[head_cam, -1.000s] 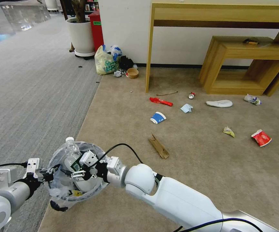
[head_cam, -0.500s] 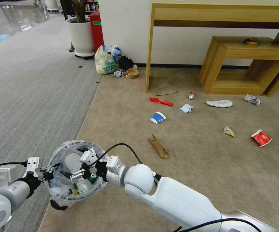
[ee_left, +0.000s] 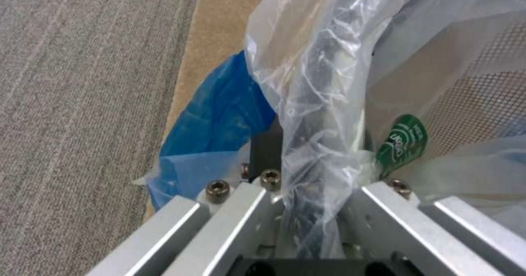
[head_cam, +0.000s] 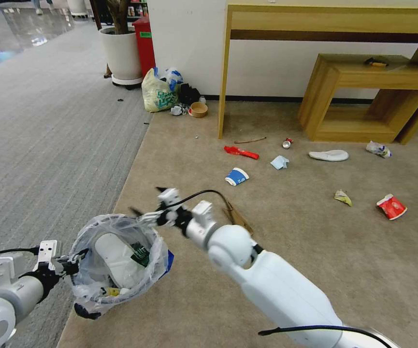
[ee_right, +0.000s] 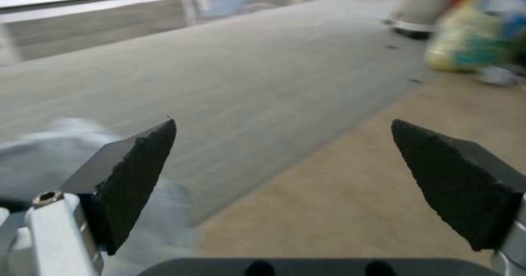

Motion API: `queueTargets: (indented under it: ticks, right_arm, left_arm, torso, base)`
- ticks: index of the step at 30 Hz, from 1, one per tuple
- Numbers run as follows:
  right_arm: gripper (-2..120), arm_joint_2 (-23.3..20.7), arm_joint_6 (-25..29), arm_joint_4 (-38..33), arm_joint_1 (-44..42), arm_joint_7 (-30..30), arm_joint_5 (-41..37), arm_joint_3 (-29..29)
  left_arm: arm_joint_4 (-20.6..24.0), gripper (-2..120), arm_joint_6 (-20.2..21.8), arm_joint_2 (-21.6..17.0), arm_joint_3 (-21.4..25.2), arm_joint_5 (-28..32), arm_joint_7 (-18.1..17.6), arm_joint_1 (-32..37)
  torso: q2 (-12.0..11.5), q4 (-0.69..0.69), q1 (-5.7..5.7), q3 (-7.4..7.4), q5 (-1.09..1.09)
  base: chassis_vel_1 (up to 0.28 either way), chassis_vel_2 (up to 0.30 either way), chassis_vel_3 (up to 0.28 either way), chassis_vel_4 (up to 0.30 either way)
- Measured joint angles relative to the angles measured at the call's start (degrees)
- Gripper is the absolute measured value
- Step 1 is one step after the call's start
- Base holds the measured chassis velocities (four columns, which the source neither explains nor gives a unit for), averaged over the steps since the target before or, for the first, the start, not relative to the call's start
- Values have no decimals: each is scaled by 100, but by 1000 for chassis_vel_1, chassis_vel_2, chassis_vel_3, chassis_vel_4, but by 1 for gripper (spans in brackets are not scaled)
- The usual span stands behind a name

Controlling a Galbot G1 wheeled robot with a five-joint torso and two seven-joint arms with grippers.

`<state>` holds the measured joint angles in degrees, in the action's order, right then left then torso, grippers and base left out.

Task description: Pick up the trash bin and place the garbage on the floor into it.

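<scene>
With my left gripper (head_cam: 71, 263) clamping the clear bag-lined trash bin (head_cam: 117, 258) and right gripper (head_cam: 146, 205) spread empty, most floor litter, like the blue-white paper cup (head_cam: 236, 176), remains.

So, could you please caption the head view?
Left gripper holds the bin; open right gripper above its rim.

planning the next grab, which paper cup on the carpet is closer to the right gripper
The blue-white paper cup, lying just beyond the right gripper; the red cup sits far off to the right.

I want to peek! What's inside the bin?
Inside the bin, held by the left end effector, lie a white slipper, a green label and something yellow. The crinkly liner hides anything deeper.
</scene>
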<state>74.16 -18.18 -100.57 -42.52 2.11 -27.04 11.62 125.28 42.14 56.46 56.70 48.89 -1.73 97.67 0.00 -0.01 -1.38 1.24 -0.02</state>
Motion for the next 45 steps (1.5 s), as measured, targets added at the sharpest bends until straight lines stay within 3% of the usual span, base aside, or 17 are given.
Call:
queueTargets:
  ticks: [7,12,20,27,35,45]
  right_arm:
    - [100,1,39,186,-922,-6,238,-1316]
    - [100,-40,145,182,-1371,36,464,-1918]
    - [100,-88,429,-255,-2590,91,971,-3234]
    - [100,-84,650,-835,-3520,-228,1148,-3606]
    - [100,21,719,-1410,-3972,-487,1140,-3915]
    - [100,109,793,-1405,-4097,-491,1235,-3937]
  left_arm:
    - [-32,0,0,-9,32,-14,85,48]
    - [-49,0,0,-10,33,-16,114,33]
    - [-114,0,0,35,23,-102,224,-10]
    - [-152,0,0,55,24,-130,267,-26]
    - [-115,0,0,150,35,-213,336,30]
    - [-52,0,0,137,95,-217,370,92]
  torso:
    - [0,0,0,0,1]
    - [0,0,0,0,1]
    - [0,0,0,0,0]
    - [0,-1,0,0,0]
    - [0,0,0,0,-2]
    - [0,0,0,-1,-1]
  base:
    - [0,0,0,0]
    - [0,0,0,0]
    - [0,0,0,0]
    - [0,0,0,0]
    - [0,0,0,0]
    - [0,0,0,0]
